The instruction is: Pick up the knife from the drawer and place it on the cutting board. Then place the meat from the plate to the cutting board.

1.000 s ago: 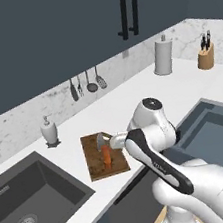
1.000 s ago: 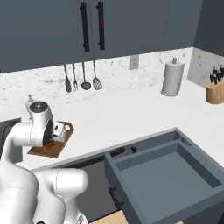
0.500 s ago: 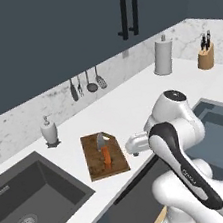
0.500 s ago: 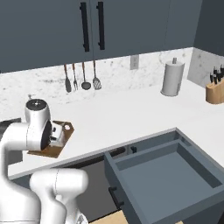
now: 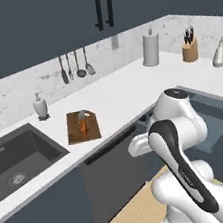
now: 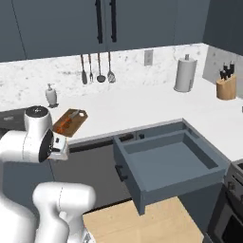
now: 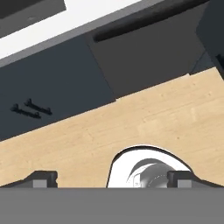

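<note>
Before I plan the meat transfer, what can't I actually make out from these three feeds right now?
- The knife on the cutting board: too small in both base views to tell blade direction.
- Front left corner of the drawer interior: hidden behind its own front wall in the right base view.
- The drawer in the left base view: largely covered by the arm.

You see the drawer (image 6: 168, 161) pulled wide open below the white worktop (image 6: 142, 111). Left of it, the knife (image 6: 70, 117) lies on the cutting board (image 6: 69, 122), near the soap bottle (image 6: 51, 95).
</note>
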Available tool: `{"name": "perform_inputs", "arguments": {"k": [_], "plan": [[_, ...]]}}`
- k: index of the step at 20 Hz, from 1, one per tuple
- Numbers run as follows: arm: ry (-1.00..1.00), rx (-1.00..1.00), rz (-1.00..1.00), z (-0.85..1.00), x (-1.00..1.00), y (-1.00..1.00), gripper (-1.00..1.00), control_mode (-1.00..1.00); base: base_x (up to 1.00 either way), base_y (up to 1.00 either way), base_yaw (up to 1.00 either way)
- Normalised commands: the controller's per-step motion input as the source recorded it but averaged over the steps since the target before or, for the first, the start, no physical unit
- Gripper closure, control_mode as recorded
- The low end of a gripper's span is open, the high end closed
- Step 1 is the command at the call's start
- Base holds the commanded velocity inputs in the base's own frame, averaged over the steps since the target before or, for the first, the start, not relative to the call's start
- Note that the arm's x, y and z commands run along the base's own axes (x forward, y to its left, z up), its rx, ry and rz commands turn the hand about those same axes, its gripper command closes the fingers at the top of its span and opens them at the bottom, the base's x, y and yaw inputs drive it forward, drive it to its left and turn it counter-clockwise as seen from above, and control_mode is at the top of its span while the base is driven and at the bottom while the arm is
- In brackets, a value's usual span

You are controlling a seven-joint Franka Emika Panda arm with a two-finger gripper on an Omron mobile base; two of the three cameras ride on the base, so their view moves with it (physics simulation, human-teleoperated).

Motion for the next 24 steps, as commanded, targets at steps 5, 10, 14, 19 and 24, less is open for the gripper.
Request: {"name": "perform_inputs", "arguments": {"k": [5,10,14,19,24], "plan": [[0.0,0.0,0.0,0.0,0.0,0.0,-1.0,1.0,-0.58,-0.1,0.4],[0.0,0.0,0.0,0.0,0.0,0.0,-1.0,1.0,-0.02,0.09,0.67],[0.0,0.0,0.0,0.0,0.0,0.0,-1.0,1.0,0.08,0.09,0.76],[0.0,0.0,0.0,0.0,0.0,0.0,-1.0,1.0,0.06,0.17,0.67],[0.0,0.0,0.0,0.0,0.0,0.0,-1.0,1.0,0.15,0.02,0.59]]}}
